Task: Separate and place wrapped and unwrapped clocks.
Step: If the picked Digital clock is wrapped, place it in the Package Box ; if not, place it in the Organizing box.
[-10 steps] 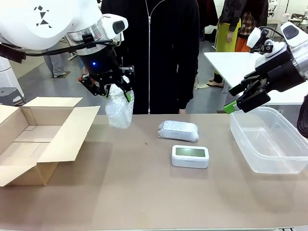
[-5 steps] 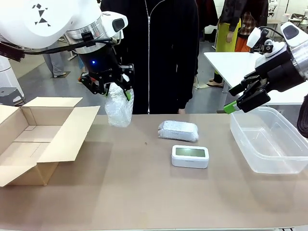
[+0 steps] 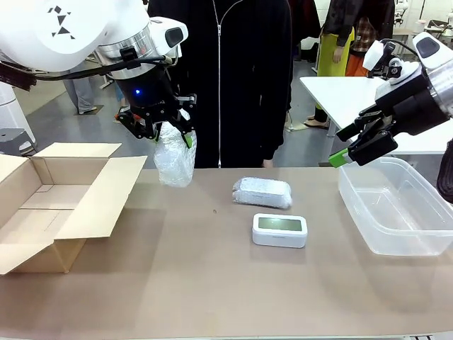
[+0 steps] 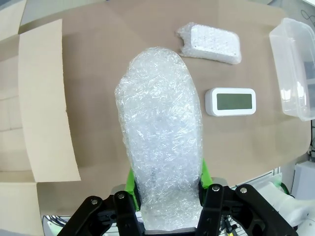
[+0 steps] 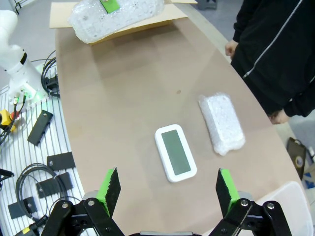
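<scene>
My left gripper (image 3: 170, 134) is shut on a bubble-wrapped clock bundle (image 3: 175, 157) and holds it upright in the air, above the table's far left, beside the box flap. From the left wrist the same bundle (image 4: 161, 147) stands tall between the green pads (image 4: 205, 173). A second wrapped bundle (image 3: 262, 192) lies at the table's middle, close to the person. Just in front of it rests the bare white clock (image 3: 279, 229) with its grey screen up. My right gripper (image 3: 345, 156) hangs open at the right, above the tub's far left corner, with nothing in it; below it the wrist view shows the bare clock (image 5: 175, 152) and the lying bundle (image 5: 222, 123).
An open cardboard box (image 3: 42, 205) sits at the left with its flaps spread. A clear plastic tub (image 3: 396, 205) stands at the right edge. A person in a black jacket (image 3: 241, 78) stands at the far side. Cables and tools (image 5: 34, 147) lie beyond the table.
The left gripper with its bundle has hardly moved. The right arm and the things on the table have not moved.
</scene>
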You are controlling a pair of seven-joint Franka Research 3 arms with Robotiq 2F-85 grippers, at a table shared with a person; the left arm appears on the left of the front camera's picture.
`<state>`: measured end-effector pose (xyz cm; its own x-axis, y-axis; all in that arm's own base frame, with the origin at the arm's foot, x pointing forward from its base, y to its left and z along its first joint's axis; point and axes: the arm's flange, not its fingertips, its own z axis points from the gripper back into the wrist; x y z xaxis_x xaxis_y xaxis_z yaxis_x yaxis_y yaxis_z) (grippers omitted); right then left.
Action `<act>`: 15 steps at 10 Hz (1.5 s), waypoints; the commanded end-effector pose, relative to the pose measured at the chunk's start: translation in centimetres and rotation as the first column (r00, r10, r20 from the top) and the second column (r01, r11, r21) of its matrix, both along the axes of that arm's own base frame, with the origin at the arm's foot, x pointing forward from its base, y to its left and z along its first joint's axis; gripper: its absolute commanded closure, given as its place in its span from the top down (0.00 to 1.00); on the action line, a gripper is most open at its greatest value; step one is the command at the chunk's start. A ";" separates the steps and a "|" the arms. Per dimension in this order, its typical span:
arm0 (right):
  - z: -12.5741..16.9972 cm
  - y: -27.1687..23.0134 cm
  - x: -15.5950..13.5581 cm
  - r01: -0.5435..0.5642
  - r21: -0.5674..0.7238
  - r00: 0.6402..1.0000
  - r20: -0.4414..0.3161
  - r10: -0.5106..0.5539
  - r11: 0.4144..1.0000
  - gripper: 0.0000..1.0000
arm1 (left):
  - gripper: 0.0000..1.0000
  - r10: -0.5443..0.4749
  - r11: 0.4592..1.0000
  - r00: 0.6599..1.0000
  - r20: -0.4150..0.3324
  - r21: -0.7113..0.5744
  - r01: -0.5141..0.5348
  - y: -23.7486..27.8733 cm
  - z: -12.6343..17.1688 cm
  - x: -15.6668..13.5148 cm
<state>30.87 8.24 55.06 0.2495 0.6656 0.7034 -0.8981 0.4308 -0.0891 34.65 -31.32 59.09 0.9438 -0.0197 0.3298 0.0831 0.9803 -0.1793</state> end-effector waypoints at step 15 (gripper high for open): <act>-0.3 -0.1 0.1 -0.022 0.021 1.000 -0.003 0.022 1.000 1.00 | 0.53 0.137 0.964 0.983 -0.120 0.245 -0.104 27.0 -11.3 10.5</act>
<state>30.86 8.21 55.09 0.2494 0.6654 0.7036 -0.8977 0.4314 -0.0898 44.34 -2.95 48.19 0.9872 -0.0576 0.1489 0.0485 0.9968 0.0641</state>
